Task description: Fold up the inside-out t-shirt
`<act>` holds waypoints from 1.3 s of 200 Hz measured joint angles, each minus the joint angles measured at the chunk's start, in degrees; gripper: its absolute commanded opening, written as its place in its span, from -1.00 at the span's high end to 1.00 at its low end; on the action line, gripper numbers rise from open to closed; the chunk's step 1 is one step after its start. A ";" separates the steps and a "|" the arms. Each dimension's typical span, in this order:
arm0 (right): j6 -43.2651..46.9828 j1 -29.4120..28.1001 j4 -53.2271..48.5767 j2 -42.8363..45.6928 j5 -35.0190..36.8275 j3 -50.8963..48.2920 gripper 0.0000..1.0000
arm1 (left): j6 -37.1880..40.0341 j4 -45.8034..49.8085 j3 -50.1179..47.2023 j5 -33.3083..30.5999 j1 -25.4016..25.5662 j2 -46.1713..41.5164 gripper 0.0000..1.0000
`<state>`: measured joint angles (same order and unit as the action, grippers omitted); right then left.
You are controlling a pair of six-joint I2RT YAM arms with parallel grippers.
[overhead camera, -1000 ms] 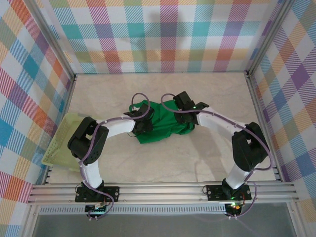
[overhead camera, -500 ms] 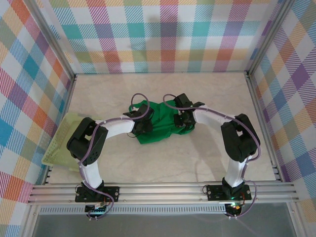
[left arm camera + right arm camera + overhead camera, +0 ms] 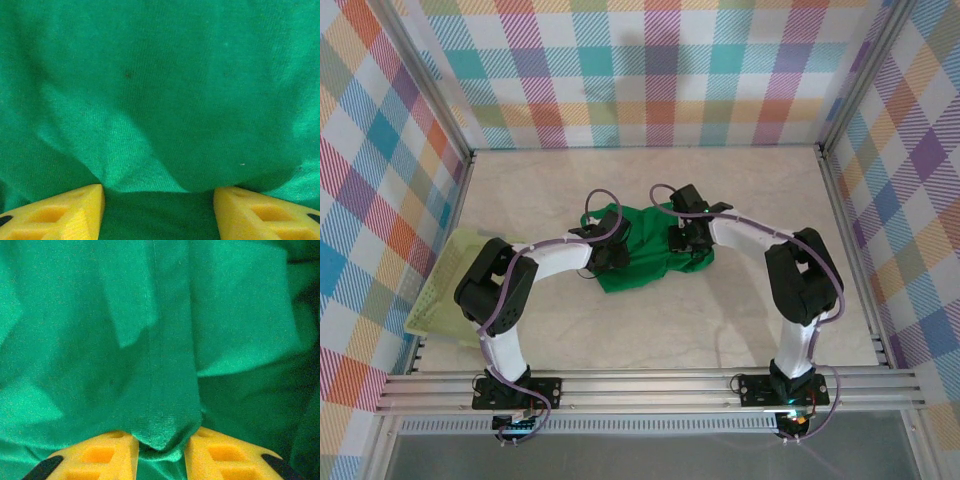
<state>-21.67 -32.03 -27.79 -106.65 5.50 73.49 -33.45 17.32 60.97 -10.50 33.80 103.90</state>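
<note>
My right pincer pinches a raised fold of the inside-out t-shirt, my left pincer sits spread wide on its cloth, shirt lies rumpled mid-table, so I judge nearly all folding left.

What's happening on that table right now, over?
Left gripper open, down on shirt. Right gripper pinching a shirt fold. Shirt bunched mid-table, not yet folded. Basket at left edge, apart from shirt.
</note>
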 measured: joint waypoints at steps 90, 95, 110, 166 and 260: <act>11.52 -4.76 -0.59 6.80 7.08 0.09 0.97 | 0.00 0.02 -0.09 0.39 0.00 -0.15 -0.21; 12.55 -5.27 0.11 8.28 7.21 -0.26 0.93 | 0.00 0.04 -0.09 0.39 0.00 -0.15 -0.21; 15.58 -6.32 2.93 12.63 7.30 -2.32 0.87 | 0.00 0.02 -0.09 0.39 0.00 -0.15 -0.20; 23.39 -6.69 9.86 17.77 9.27 -11.72 0.46 | 0.00 -0.55 -0.79 0.46 0.00 -0.66 -0.18; 14.19 -0.11 9.57 19.82 7.87 -11.65 -0.28 | 1.27 4.72 -0.04 0.09 -0.33 -7.37 -0.35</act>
<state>-7.49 -32.14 -18.22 -86.83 13.37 61.84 -32.18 22.04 60.93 -10.41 33.47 96.53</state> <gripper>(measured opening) 0.645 0.651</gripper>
